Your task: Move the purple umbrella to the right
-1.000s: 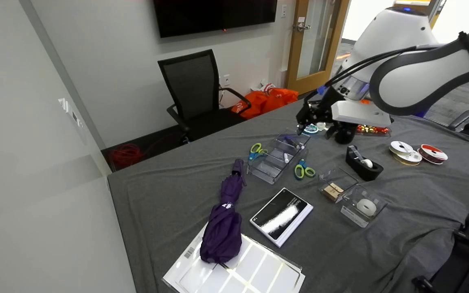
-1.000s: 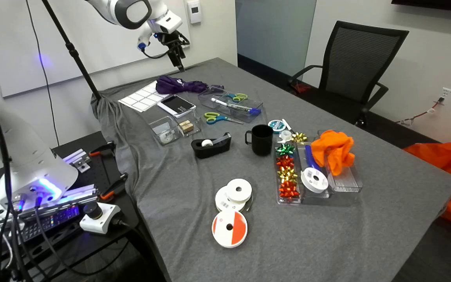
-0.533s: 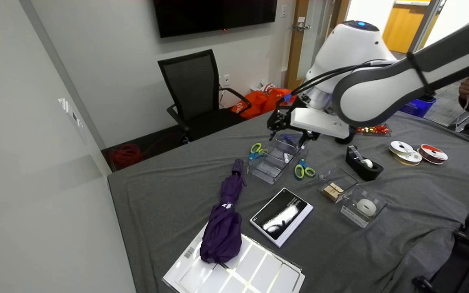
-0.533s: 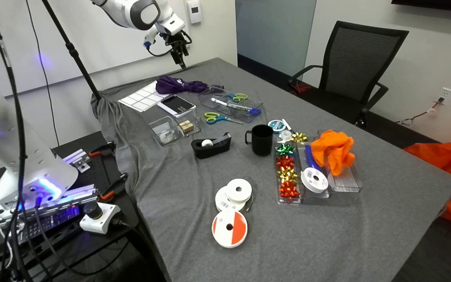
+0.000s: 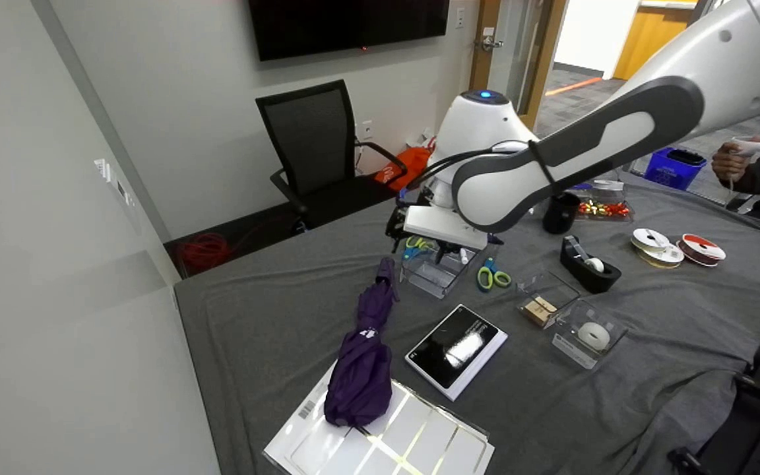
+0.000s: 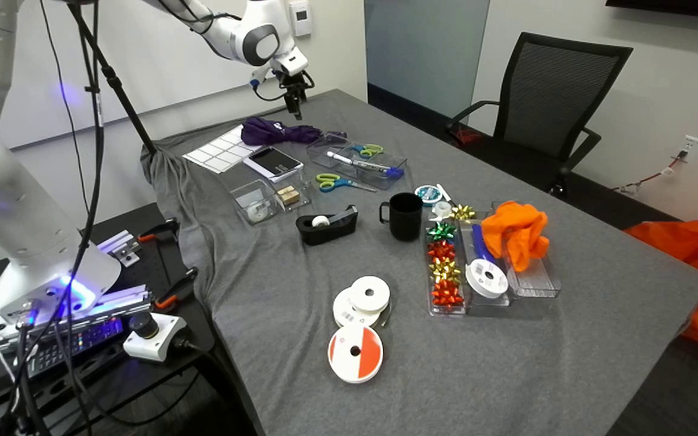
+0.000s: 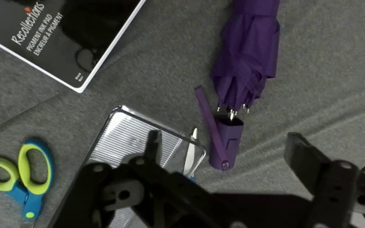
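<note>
Near the wide-spread hand point(image 7: 225, 145), the purple umbrella point(image 7: 247, 50), its far end cut off in the wrist view.

You have one umbrella point(image 7: 249, 47), creased purple cloth, with shiny metal tips point(image 7: 232, 114) and a smooth handle point(image 7: 234, 136); one ink pad box point(image 7: 62, 34), glossy black; one tray point(image 7: 122, 136), clear glossy plastic, ridged base. Also before you: grey tablecloth point(image 6: 264, 284), matt, wrinkled; black mug point(image 6: 406, 217), smooth, dull; gift bows point(image 6: 444, 266), shiny, foil-like.

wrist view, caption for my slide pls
Handle of a purple umbrella framed by the open pincer, with ink pad, clear tray and scissors nearby.
</note>
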Controlling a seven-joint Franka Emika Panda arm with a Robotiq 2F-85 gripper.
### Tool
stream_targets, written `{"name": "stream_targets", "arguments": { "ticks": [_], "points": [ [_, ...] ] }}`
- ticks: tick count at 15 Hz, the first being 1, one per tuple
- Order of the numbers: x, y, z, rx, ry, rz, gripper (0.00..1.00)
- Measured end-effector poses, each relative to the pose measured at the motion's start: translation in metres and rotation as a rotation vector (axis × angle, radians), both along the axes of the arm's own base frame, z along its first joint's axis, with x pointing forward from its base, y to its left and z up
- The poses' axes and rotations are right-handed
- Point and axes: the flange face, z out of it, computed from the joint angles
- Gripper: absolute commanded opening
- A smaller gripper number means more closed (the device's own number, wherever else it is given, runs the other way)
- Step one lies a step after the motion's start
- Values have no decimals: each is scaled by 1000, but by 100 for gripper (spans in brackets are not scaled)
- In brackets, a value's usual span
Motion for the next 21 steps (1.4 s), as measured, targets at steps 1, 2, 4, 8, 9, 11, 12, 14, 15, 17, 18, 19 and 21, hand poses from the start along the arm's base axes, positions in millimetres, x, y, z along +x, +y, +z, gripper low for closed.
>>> {"name": "stream_targets", "arguments": {
  "ticks": [1,2,4,8,9,11,12,14,15,17,18,19,21],
  "points": [
    [7,5,-9,-2,22,0,100],
    [13,10,-16,-2,45,0,100],
    [23,19,-30,5,76,-4,100],
    [32,38,-57,38,94,-54,100],
    [33,41,-65,40,99,-63,100],
    [34,47,-82,41,109,-77,100],
    [35,50,-89,42,113,-85,100],
    [38,53,-101,46,117,-102,100],
    [40,55,-106,49,117,-112,100],
    [46,56,-111,58,110,-130,100],
    [49,57,-113,63,104,-137,100],
    [51,58,-114,67,99,-142,100],
    [56,60,-117,74,91,-153,100]
  ]
}}
